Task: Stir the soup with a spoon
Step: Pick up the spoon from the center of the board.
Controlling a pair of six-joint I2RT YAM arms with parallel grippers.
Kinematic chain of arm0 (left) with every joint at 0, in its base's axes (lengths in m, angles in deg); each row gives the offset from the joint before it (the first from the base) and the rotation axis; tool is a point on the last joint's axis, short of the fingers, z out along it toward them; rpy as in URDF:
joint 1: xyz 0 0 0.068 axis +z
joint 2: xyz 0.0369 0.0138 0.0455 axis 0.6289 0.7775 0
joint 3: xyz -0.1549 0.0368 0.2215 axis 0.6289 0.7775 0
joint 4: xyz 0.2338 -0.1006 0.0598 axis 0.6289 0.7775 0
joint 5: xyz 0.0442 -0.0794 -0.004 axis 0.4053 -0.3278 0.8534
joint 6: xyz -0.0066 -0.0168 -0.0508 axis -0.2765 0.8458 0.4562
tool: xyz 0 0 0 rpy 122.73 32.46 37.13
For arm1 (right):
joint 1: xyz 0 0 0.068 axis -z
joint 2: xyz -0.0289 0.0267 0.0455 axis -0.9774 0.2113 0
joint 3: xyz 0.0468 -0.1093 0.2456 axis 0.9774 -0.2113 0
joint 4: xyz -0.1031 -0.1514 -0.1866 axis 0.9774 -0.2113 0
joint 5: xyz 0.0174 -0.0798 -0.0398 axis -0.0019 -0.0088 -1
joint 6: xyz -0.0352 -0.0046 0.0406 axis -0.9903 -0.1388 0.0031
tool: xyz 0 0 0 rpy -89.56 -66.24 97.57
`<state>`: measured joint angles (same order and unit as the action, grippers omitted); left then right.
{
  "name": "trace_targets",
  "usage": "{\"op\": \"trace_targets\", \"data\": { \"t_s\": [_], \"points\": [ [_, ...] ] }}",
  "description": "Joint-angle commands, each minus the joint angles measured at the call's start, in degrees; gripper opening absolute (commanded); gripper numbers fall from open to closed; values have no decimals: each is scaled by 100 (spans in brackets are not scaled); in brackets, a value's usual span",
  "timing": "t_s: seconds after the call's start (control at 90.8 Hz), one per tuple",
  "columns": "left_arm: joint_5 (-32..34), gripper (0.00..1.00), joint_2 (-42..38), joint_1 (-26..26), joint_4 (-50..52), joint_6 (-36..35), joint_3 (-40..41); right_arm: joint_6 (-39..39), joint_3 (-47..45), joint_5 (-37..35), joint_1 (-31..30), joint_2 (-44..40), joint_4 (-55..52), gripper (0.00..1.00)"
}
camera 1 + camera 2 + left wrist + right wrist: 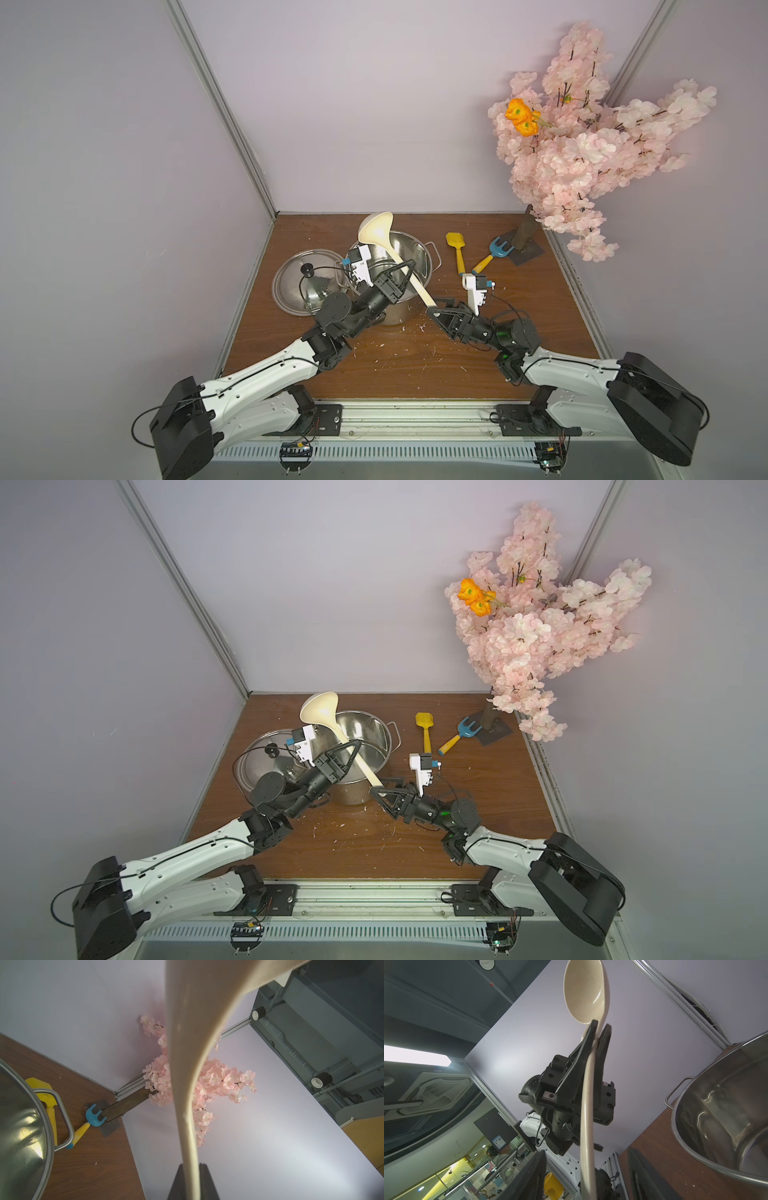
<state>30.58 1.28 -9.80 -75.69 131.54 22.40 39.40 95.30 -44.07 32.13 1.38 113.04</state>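
Spoon (378, 230): we see the cream ladle held clear of the table, slanting across the steel pot (412, 246). Its bowl is above the pot's far-left rim, and its handle runs down past the near-right rim.
Left gripper (407, 266): over the pot's opening, clamped on the spoon's handle. In the right wrist view we see its fingers (571, 1076) pressed against the handle just below the bowl.
Right gripper (433, 304): just off the pot's near-right side, jaws apart. The end of the handle sits between them, and we cannot tell whether it touches either one.
Pot: upright and uncovered on the wooden table (415, 365).
Lid (299, 282): glass, lying knob up just left of the pot. We cannot tell whether the two touch.
Yellow shovel (456, 249): flat on the table just right of the pot.
Blue rake (496, 248): farther right of the pot than the shovel, its head at the foot of the blossom tree (582, 145).
Blossom tree: in the far-right corner, well apart from the pot.
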Motion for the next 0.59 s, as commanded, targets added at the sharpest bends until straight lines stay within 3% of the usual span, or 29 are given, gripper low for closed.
{"op": "trace_targets", "data": {
  "t_s": [0.0,0.319,0.583],
  "points": [
    [82,0,-84,73,-402,82,54,182,196,-312,-88,121,604,61],
    [129,0,-74,81,-591,172,235,31,525,-401,-171,244,227,39],
    [134,1,-3,82,-649,163,238,113,591,-370,-234,497,395,29]
  ]
}}
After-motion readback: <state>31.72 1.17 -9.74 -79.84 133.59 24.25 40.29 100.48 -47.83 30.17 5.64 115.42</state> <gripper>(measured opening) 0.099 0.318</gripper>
